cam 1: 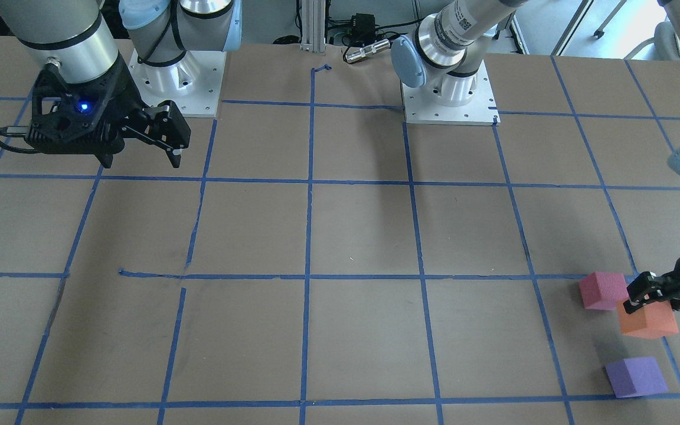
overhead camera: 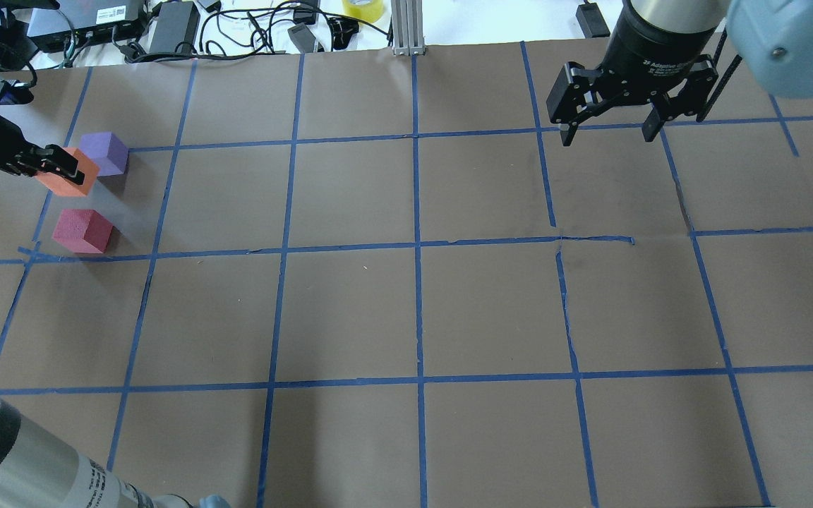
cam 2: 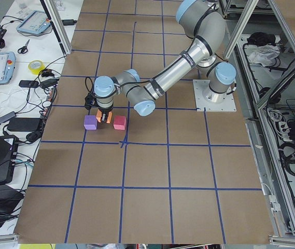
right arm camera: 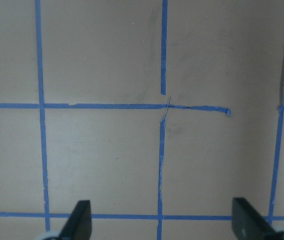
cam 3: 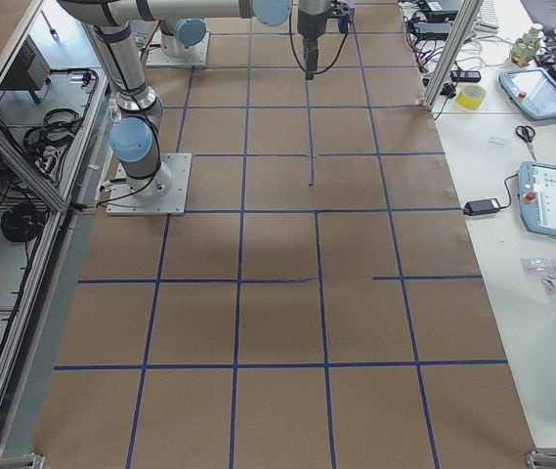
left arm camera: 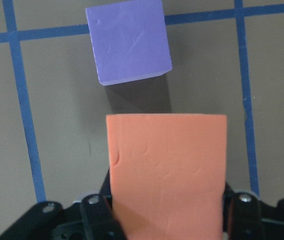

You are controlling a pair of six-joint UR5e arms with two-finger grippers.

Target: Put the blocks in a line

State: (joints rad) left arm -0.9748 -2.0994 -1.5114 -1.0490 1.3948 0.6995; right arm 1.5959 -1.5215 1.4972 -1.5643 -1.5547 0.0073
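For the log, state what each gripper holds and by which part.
The left gripper holds the orange block by two opposite side faces; the right gripper is open and holds nothing.

1. table (overhead camera: 350, 317) was covered in brown paper with a blue tape grid (overhead camera: 417, 197) on it.
2. a white bench (cam 3: 497, 166) ran along one side, holding touchscreen pendants (cam 3: 554, 200), scissors (cam 3: 525, 135) and a yellow tape roll (cam 3: 471, 96).
3. cables (overhead camera: 251, 28) and a power brick (overhead camera: 173, 27) sat past the far edge, by an aluminium post (overhead camera: 406, 25).
4. light was even, shadows soft.
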